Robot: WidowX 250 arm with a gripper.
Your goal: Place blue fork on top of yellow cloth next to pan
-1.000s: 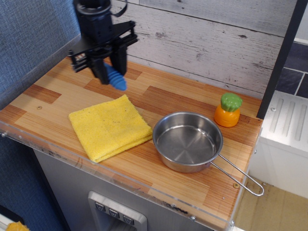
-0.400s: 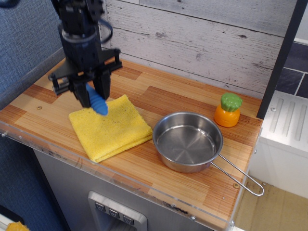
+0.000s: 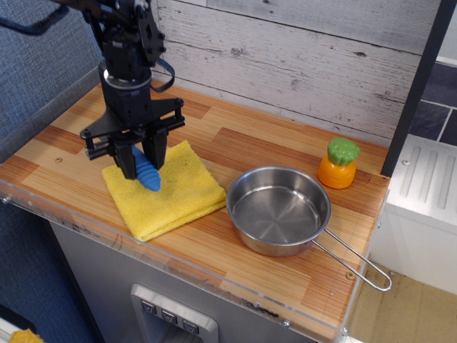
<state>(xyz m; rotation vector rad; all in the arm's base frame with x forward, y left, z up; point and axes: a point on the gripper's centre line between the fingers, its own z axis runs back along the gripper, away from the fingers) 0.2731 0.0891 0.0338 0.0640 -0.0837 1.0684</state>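
My black gripper point(image 3: 141, 163) is shut on the blue fork point(image 3: 147, 174). Only the ribbed blue handle shows, pointing down and right between the fingers; the grey head is hidden. The handle's tip is at or just above the yellow cloth point(image 3: 171, 194), over its left middle; I cannot tell whether it touches. The cloth lies folded on the wooden counter, left of the steel pan point(image 3: 277, 212), with a small gap between them. The pan's wire handle point(image 3: 355, 261) points to the front right.
A small orange toy with a green top point(image 3: 338, 163) stands behind the pan at the right. A white plank wall runs along the back. The counter's clear front edge point(image 3: 178, 269) is close to the cloth. A dark post point(image 3: 418, 78) rises at the right.
The gripper has carried the fork from above the back of the counter forward and down, to low over the left middle of the cloth. Pan, cloth and toy have not moved.
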